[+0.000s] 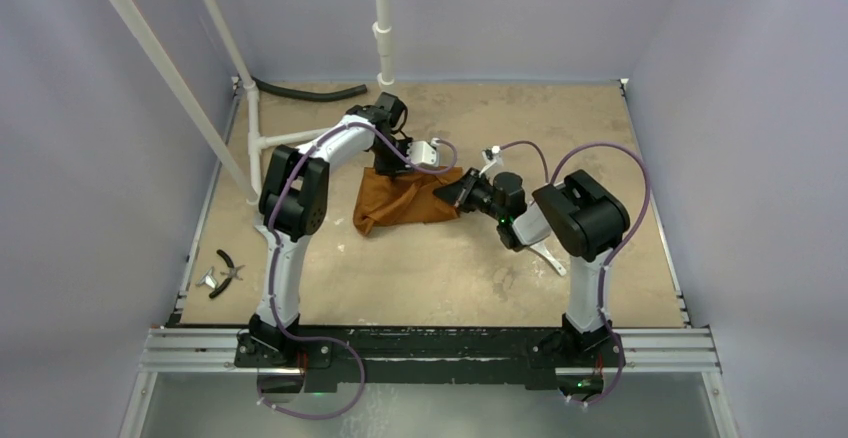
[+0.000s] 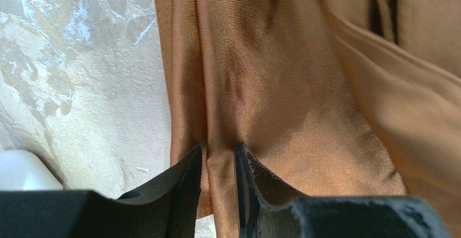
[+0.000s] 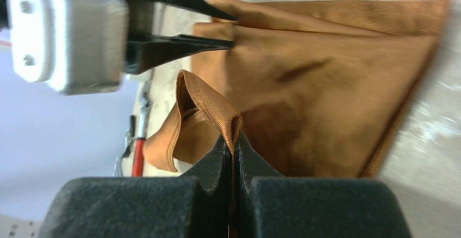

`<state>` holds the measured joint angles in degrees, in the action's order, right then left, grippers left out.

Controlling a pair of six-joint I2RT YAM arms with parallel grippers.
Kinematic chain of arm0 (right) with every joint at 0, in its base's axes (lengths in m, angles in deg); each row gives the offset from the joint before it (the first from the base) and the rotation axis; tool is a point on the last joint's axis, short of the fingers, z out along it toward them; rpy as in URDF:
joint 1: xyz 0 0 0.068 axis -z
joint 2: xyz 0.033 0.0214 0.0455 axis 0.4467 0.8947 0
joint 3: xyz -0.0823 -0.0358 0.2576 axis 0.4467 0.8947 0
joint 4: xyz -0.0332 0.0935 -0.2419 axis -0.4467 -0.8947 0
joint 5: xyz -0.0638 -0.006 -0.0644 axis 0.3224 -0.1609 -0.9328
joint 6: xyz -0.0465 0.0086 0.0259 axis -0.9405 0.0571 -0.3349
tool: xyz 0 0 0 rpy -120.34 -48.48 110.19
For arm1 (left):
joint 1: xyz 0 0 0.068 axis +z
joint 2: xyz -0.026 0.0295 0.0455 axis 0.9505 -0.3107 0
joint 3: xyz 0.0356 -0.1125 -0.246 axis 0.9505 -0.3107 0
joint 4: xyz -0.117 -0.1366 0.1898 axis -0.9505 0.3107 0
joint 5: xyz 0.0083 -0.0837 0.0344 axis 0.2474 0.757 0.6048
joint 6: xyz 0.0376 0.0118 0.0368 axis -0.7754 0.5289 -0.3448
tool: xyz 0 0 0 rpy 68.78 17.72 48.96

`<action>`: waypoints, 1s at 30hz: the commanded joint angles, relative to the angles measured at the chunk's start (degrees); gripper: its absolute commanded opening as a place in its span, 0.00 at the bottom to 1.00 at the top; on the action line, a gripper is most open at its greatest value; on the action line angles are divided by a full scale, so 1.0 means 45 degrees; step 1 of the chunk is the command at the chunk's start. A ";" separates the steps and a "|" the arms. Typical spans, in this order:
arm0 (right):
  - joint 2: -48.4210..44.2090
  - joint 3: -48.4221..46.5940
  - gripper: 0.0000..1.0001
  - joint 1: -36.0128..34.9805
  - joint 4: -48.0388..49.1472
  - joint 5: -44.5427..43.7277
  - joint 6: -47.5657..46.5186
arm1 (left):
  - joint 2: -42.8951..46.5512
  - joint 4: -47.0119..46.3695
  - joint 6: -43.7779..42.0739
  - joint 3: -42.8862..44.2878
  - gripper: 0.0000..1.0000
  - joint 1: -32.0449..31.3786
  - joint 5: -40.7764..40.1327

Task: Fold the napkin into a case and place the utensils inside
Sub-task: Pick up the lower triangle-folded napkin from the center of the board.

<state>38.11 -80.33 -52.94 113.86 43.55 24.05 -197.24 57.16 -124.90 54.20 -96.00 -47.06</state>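
**Napkin held at 2 points.** The left gripper [image 2: 217, 152] is pinching a lengthwise ridge of the napkin [image 2: 282, 86] between 2 nearly closed fingers, with the cloth spreading ahead of its tips and off to its right. The right gripper [image 3: 232, 143] is clamping a raised, looped fold of the same napkin with its jaws pressed together. The remaining cloth is lying flat on the table [image 3: 432, 140] just beyond its fingertips, reaching across to the left gripper.

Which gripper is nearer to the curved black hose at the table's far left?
Left. The left gripper grips the rust-orange cloth napkin at its far edge, towards the black hose; the right gripper grips its right side, farther away.
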 commanded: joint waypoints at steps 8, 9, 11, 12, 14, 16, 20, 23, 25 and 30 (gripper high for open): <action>-0.0293 -0.1232 0.00 0.0096 -0.4971 -0.2287 -0.1303 | 0.0141 0.1101 0.0960 0.0585 0.30 0.0235 0.0581; -0.0286 -0.1310 0.00 0.0092 -0.5234 -0.2357 -0.1431 | 0.0234 0.1207 0.1240 0.1000 0.31 0.0291 0.0668; -0.0274 -0.1457 0.00 0.0108 -0.5679 -0.2473 -0.1726 | 0.0536 0.1226 0.1932 0.1718 0.32 0.0373 0.0664; -0.0274 -0.1485 0.00 0.0088 -0.5793 -0.2607 -0.1821 | 0.0760 0.1054 0.2360 0.2004 0.32 0.0406 0.0603; -0.0291 -0.1467 0.00 0.0089 -0.5939 -0.2653 -0.1982 | 0.1222 0.0688 0.3233 0.2408 0.32 0.0451 0.0491; -0.0284 -0.1399 0.00 0.0088 -0.5886 -0.2620 -0.2059 | 0.1777 0.0692 0.3924 0.2544 0.48 0.0453 0.0852; -0.0257 -0.1357 0.00 0.0104 -0.5902 -0.2561 -0.2143 | 0.2794 0.1022 0.4789 0.1337 0.83 0.0073 0.2400; -0.0235 -0.1283 0.00 0.0092 -0.5762 -0.2512 -0.2158 | 0.3436 0.1254 0.4423 -0.1017 0.87 -0.1224 0.1740; -0.0218 -0.1241 0.00 0.0102 -0.5671 -0.2456 -0.2116 | 0.4108 0.0072 0.4493 -0.2795 0.88 -0.1891 0.1078; 0.0007 -0.1114 0.00 0.0105 -0.5424 -0.2078 -0.1889 | 0.5357 -0.3732 0.5035 -0.5493 0.92 -0.2369 -0.0728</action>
<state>36.71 -86.53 -52.73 92.70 34.65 16.73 -176.85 53.14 -105.01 36.06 -107.01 -43.98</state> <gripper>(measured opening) 0.016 0.908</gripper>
